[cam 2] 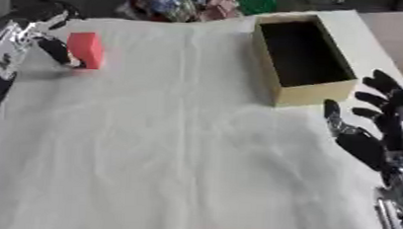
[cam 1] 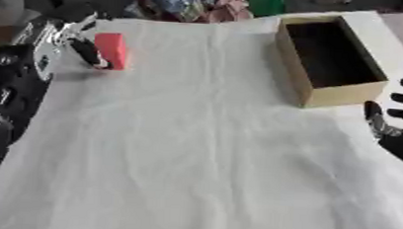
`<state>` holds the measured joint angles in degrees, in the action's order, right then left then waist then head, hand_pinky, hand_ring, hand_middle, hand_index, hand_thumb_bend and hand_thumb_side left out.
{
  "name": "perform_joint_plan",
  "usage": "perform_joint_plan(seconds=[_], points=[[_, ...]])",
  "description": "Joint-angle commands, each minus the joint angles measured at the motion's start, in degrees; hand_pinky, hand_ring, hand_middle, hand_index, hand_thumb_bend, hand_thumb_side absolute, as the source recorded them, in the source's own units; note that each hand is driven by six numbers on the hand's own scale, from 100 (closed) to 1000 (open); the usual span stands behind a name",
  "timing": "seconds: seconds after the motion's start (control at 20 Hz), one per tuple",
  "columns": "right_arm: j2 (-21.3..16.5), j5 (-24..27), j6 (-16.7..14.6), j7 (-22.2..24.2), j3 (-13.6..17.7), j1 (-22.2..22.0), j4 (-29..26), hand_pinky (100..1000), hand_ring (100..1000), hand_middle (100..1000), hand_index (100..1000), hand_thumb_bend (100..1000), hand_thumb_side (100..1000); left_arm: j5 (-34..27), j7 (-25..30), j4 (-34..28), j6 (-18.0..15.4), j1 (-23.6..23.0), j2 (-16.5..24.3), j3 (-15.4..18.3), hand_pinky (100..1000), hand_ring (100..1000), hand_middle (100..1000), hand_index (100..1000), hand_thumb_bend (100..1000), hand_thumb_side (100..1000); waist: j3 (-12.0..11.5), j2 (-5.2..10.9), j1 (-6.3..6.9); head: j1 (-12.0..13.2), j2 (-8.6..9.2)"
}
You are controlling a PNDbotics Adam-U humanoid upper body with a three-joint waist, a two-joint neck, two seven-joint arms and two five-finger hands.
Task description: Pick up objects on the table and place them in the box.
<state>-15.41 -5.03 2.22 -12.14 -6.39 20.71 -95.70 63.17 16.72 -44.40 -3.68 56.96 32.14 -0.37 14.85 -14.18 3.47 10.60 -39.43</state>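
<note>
Where we look far left: red block (cam 1: 111,50) stands on white cloth (cam 1: 194,150).
Our left hand (cam 1: 80,45): fingers touching block, clasp unclear.
Our right hand (cam 2: 370,130): fingers spread, beside box (cam 2: 305,57).

Bare cloth (cam 1: 195,136) (wrinkled) between block (cam 1: 111,50) and box (cam 1: 327,96).

Soft even light, overall blur, white cloth (cam 1: 195,136) a bit washed out, box (cam 2: 305,52) interior dark
</note>
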Motion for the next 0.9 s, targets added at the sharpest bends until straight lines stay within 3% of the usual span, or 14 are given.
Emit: perform_joint_plan(seconds=[0.05,0.3,0.6,0.8,0.9], points=[[-0.7,0.2,-0.2,-0.1,0.0,0.9,-1.0,718,811,843,941,355,167,0.7,-1.1,-0.2,0.5,0.8,0.8,0.7,870,861,896,908,605,188,0.2,0.75,0.02,0.6,-0.16],[-0.7,0.3,-0.2,-0.2,0.0,1.1,-1.0,718,811,843,940,355,168,1.5,-3.3,0.3,1.1,0.5,0.2,0.5,864,852,875,900,573,189,0.5,0.3,0.24,1.0,-0.34],[-0.7,0.4,-0.3,-0.4,0.0,1.1,-0.9,718,811,843,939,354,169,2.8,-1.5,1.1,1.4,0.4,-0.3,0.2,847,810,761,882,543,194,0.5,0.04,0.39,1.3,-0.51],[-0.7,0.4,-0.4,-0.4,0.0,1.1,-0.8,718,811,843,939,352,167,3.6,-1.3,1.1,1.7,0.4,-0.5,0.2,825,763,622,861,492,185,0.4,0.08,0.46,1.4,-0.55],[-0.6,0.3,-0.4,-0.5,0.0,1.1,-0.8,718,811,843,939,350,167,3.8,-2.1,0.9,2.0,0.4,-0.4,0.3,813,722,533,842,422,179,0.4,0.19,0.49,1.4,-0.6]])
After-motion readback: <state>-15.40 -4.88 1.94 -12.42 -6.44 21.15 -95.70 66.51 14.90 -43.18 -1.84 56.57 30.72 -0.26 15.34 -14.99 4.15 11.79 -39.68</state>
